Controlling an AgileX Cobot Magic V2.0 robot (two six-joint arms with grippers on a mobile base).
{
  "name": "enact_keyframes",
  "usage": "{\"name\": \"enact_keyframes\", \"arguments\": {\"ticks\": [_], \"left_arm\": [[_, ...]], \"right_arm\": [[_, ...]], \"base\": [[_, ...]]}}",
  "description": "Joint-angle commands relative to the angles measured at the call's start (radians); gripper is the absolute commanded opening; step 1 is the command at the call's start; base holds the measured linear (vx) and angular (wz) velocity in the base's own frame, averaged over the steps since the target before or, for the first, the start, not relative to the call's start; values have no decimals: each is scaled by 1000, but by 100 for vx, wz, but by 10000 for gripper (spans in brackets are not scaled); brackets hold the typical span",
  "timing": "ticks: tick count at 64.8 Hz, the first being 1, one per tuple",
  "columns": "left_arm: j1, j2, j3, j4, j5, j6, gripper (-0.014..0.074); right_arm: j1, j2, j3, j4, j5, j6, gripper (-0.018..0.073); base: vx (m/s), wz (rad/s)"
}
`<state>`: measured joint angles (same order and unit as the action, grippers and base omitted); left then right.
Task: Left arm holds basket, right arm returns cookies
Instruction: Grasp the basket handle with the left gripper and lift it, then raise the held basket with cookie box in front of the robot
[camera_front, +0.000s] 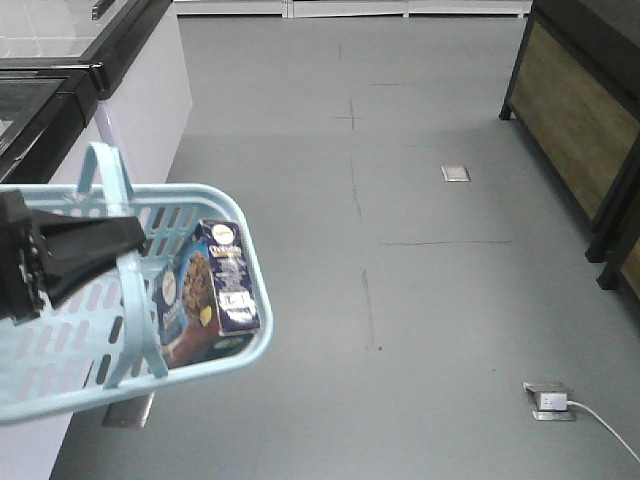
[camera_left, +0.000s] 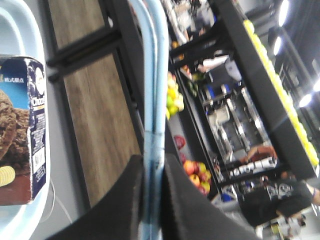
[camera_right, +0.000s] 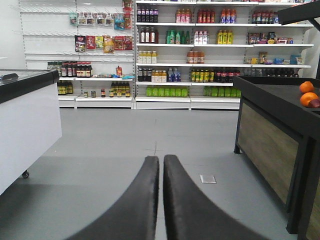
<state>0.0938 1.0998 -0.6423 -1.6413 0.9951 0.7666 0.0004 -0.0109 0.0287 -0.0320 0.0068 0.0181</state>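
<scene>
So left fingers (camera_left: 120, 202) pinch basket handle (camera_left: 154, 75) w/ cookies (camera_front: 207, 290) inside, right fingers (camera_right: 137, 202) closed

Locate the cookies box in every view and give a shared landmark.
Front-facing: cookies lower left, lying in the basket.
Left wrist: cookies at the far left edge.
Right wrist: not in view.
Landmark: basket handle, in front-facing and left wrist views.

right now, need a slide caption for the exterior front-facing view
Left gripper holds the light blue basket by its handle over the grey floor, cookies box lying inside.
</scene>
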Motion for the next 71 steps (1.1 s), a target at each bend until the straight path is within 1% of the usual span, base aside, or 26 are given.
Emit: {"name": "enact_keyframes", "arguments": {"ticks": [1,12,23,37,43,51,59,71], "left_arm": [[-73,-28,13,-141,7,32,-6],[-204,-28,54,-141,-57,67,-6],[-312,4,54,-141,-106,77,-6],[-428,99,53,-141,-130,110,-6],[-472,145,41,-141,-149,110,-6],[-521,197,-1,-141,-155,138,-6],[-556,229,-43,-141,-187,142,-6],[-563,261,-51,-141,-199,152,-6]], "right_arm": [[0,-13,17,-6,-76,-3,-11],[0,-13,17,-6,-76,-3,-11],[0,-13,17,-6,-76,-3,-11],[0,-13,17,-6,-76,-3,-11],[0,-13,17,-6,-76,-3,-11],[0,-13,17,-6,-76,-3,-11],[0,-13,17,-6,-76,-3,-11],[0,-13,17,-6,-76,-3,-11]], "base": [[0,0],[0,0],[0,0],[0,0],[0,0],[0,0],[0,0],[0,0]]}}
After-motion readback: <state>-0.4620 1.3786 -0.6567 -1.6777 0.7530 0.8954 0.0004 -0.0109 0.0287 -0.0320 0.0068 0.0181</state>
